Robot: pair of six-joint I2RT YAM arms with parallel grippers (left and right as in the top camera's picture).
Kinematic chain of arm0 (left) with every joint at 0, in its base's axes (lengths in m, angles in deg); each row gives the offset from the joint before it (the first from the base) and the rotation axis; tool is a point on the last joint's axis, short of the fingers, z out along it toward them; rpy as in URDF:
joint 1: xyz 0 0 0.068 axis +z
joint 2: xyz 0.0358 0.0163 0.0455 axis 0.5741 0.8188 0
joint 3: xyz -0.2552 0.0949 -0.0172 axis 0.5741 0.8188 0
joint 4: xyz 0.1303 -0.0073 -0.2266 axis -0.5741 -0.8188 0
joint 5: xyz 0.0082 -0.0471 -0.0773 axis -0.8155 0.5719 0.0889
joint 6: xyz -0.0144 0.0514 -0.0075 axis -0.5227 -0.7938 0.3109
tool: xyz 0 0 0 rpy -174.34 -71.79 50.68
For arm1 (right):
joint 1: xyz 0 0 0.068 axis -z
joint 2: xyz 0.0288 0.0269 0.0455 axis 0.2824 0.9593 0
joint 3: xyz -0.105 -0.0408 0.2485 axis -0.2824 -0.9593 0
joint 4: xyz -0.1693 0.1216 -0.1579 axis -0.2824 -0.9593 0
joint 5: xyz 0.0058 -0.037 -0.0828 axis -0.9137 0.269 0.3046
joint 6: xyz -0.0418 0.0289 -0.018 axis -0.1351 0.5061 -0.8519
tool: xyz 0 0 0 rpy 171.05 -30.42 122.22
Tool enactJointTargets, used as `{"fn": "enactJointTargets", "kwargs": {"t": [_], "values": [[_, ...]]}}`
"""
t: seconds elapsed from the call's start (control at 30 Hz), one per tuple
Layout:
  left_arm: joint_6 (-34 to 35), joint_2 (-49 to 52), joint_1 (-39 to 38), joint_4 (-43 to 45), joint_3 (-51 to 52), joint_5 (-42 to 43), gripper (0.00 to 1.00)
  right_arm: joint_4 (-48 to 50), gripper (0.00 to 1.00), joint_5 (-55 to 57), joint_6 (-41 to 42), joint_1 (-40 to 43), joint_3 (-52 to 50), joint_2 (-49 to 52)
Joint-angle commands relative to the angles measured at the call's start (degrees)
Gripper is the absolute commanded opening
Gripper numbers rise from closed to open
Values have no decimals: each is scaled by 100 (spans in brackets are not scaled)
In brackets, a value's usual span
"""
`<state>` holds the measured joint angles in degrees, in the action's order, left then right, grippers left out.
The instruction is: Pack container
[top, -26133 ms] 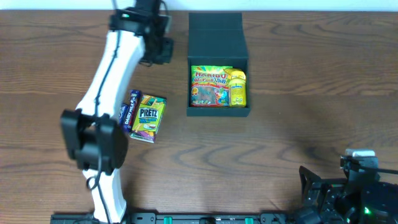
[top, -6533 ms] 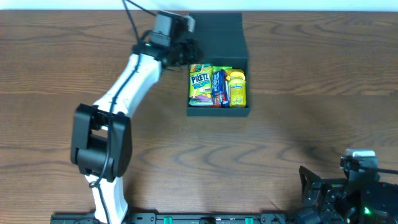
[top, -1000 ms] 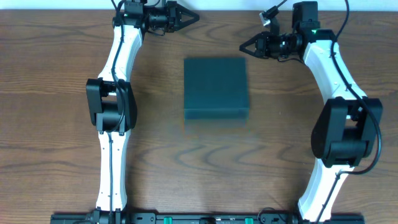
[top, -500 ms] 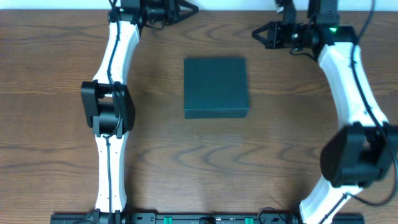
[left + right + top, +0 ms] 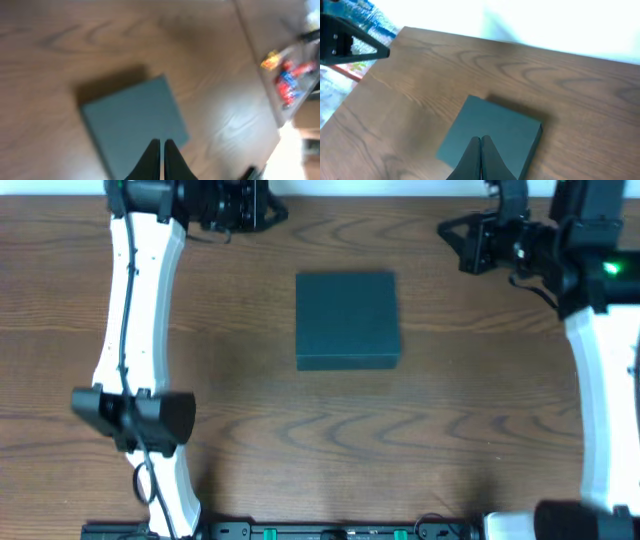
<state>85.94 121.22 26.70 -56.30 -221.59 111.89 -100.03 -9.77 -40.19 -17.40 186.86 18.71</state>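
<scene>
The container (image 5: 347, 320), a matte dark green square box, lies in the middle of the table with its lid down, so its contents are hidden. My left gripper (image 5: 281, 212) hovers at the table's back edge, left of the box and well apart from it, shut and empty. My right gripper (image 5: 446, 228) hangs at the back right, also shut with nothing in it, pointing toward the box. The left wrist view shows the container (image 5: 132, 125) beyond the shut left gripper (image 5: 161, 143). In the right wrist view the container (image 5: 495, 131) lies behind the closed right gripper (image 5: 480, 138).
The wooden table (image 5: 480, 410) ends at a white wall at the back. Blurred colourful items (image 5: 287, 77) lie beyond the table's edge in the left wrist view. My left arm (image 5: 135, 310) runs down the left side, my right arm (image 5: 605, 390) down the right.
Both arms have swung outward from the box: the left gripper went left, the right gripper went right and a little forward. The container has stayed closed and still.
</scene>
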Motion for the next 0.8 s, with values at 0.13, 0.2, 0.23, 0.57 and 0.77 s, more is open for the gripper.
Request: {"fn": "enactJointTargets", "kwargs": {"t": [0.13,0.2,0.23,0.57,0.77], "values": [[-614,-1034,-658,-1419,-98,-1362,6,-1060,1,57,-229,-173,24,-1049],[-614,-1366,-1032,-1775,-98,-1722,6,-1611,1,57,-356,-243,22,-1392],[-612,-1521,-1196,-1875,-98,-1810,6,-1853,2,55,-433,-262,20,-1523],[-411,-3228,-2026,-2218,334,-2227,6,-2564,2,52,-590,-369,-1480,-3569],[-415,-4266,-2020,-1958,1604,-2271,6,-2586,99,57,-546,-369,-2457,-4588]]}}
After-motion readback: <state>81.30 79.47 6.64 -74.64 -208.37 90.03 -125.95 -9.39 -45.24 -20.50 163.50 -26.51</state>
